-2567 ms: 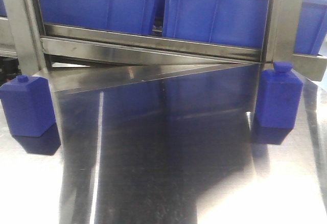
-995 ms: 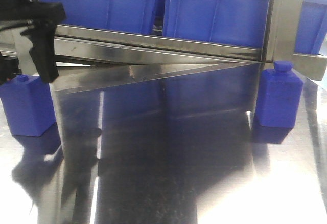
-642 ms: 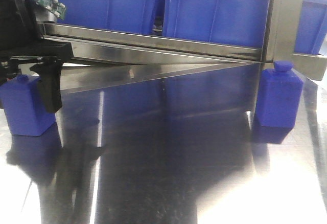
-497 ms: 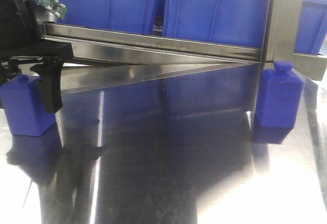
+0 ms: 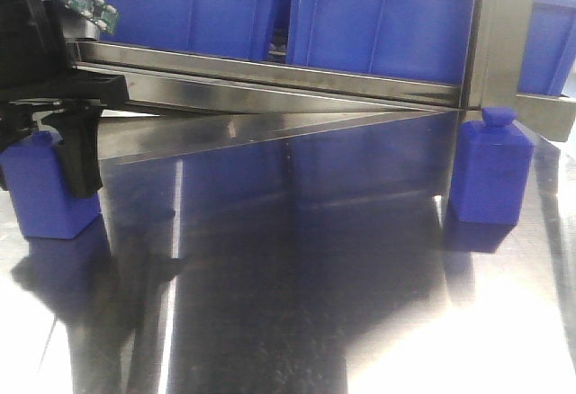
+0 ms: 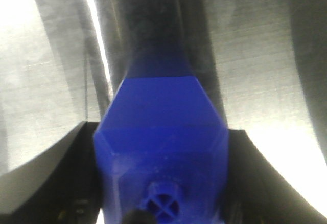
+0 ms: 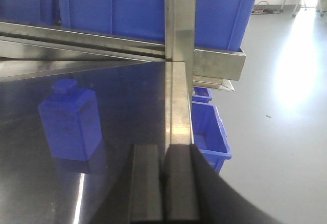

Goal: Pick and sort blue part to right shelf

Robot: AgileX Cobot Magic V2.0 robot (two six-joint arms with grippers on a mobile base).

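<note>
Straddling the left blue part (image 5: 40, 196), upright at the desk (image 5: 270, 313) left | left gripper (image 6: 161, 132) hugs both sides, can't tell if squeezing | right gripper (image 7: 163, 188) closed, empty | tip: clamp squarely, lift straight before heading to the right shelf (image 5: 270, 75)

A blue part (image 5: 40, 198) is stood upright on the steel table (image 5: 288, 304) at the far left. It is a squat, bottle-shaped block with sloped shoulders and a small round cap, and it is hugged on both sides by the left gripper (image 6: 162, 132). A second part (image 5: 490, 174) of the same shape is stood upright at the right, just beside the post of the right shelf (image 5: 270, 75) — a steel rack whose flat front bar is seen under blue bins (image 5: 378, 16).
</note>
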